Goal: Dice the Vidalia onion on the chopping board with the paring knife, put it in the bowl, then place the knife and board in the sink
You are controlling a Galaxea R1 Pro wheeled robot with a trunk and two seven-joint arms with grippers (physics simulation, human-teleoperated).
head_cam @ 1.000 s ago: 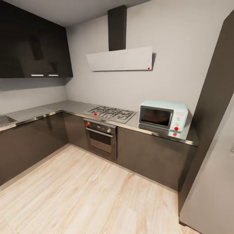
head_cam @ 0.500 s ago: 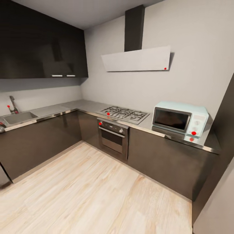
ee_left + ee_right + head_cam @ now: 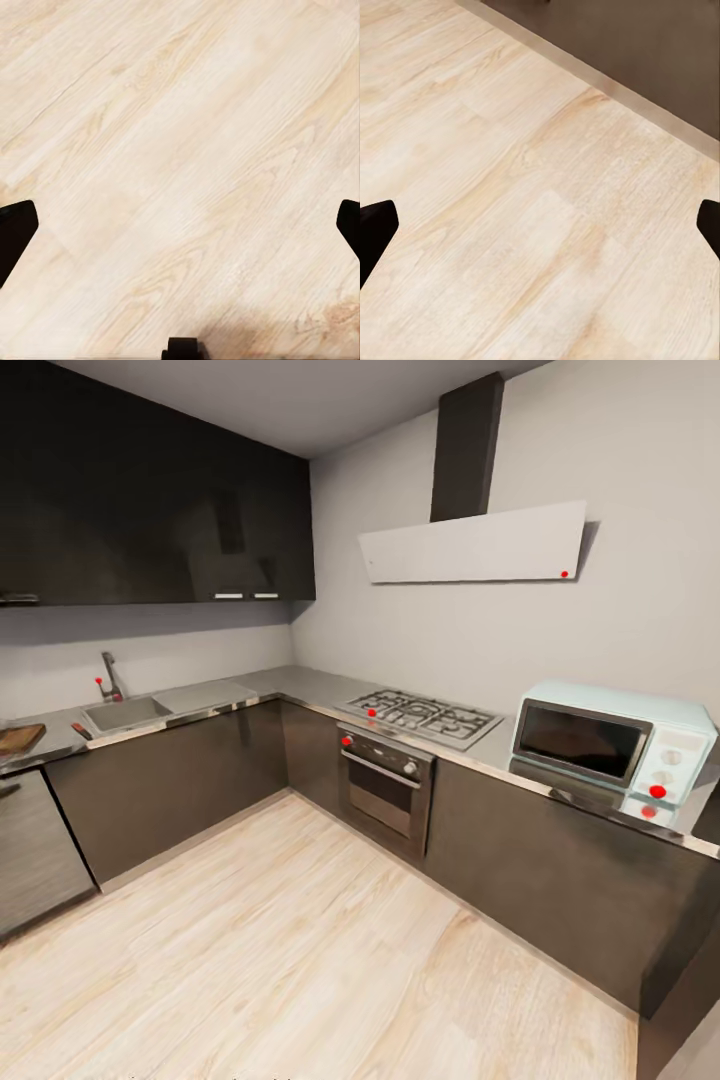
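- Both arms hang over the pale wooden floor [image 3: 180, 150], apparently stowed for travel: the left gripper [image 3: 180, 225] and the right gripper [image 3: 540, 225] each show fingertips spread wide with nothing between them.
- The grey matte sink [image 3: 125, 713], with its chrome tap [image 3: 108, 678], sits on the left counter run, well apart from both grippers; the brown wooden chopping board [image 3: 18, 738] lies beside it. The onion cannot be made out.

1. Chopping board [image 3: 18, 738] was cut off by the head view's left edge; only a brown corner showed.
2. Small red-handled object [image 3: 80, 731] beside the sink [image 3: 125, 713] was too small to identify.
3. Sink contents could not be made out.
4. Left claw [image 3: 180, 225] and right claw [image 3: 540, 225]: only dark finger tips showed at the picture edges.
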